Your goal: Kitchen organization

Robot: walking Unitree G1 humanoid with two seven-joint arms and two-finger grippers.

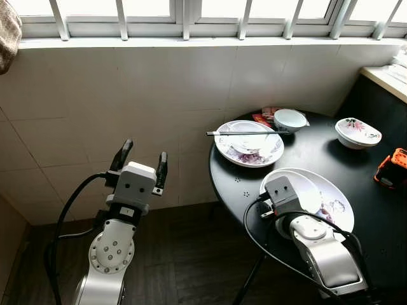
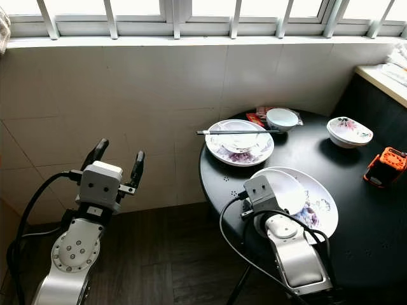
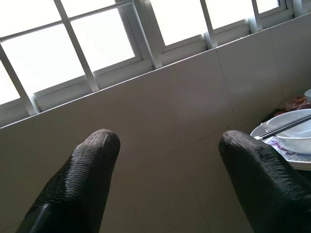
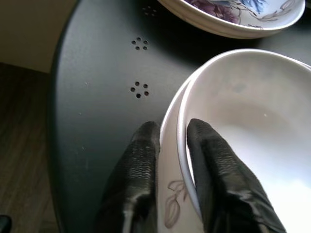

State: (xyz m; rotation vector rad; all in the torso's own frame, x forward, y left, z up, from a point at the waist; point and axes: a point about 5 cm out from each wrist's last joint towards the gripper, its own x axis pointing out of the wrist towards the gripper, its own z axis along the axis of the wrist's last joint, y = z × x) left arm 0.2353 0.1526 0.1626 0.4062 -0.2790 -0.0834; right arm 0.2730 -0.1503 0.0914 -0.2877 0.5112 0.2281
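Take the round black table (image 1: 356, 210) as your reference for every position below.

Your right gripper (image 4: 167, 133) sits at the table's near edge, over the large floral plate (image 1: 336, 202). Its two black fingers are drawn narrow and pinch the rim of the white bowl (image 4: 252, 126) and of the plate it rests in: in the right wrist view one finger lies inside the bowl wall and the other outside the plate's rim, over the table. This rim grip appears chosen because the bowl is too wide to span across; you hold one side only, so judge the hold as light and prone to tilt when lifted.

Your left gripper (image 1: 141, 164) is raised off the table's left side, in front of the tiled wall (image 1: 127, 101), with its fingers spread wide and nothing between them. Judge it as parked clear so it does not cross the right arm's path.

Remaining items on the table:
- A second floral plate (image 1: 249, 150) toward the far edge, carrying a small white dish with a spoon, and black chopsticks (image 1: 248, 133) laid across its rim.
- A small white bowl (image 1: 290, 119) just behind that plate, beside a red packet (image 1: 262, 118).
- A floral bowl (image 1: 358, 133) at the far right.
- An orange and black object (image 1: 393, 168) at the right edge; its type cannot be determined.

Judged step: taking the white bowl together with its plate for stacking or removal
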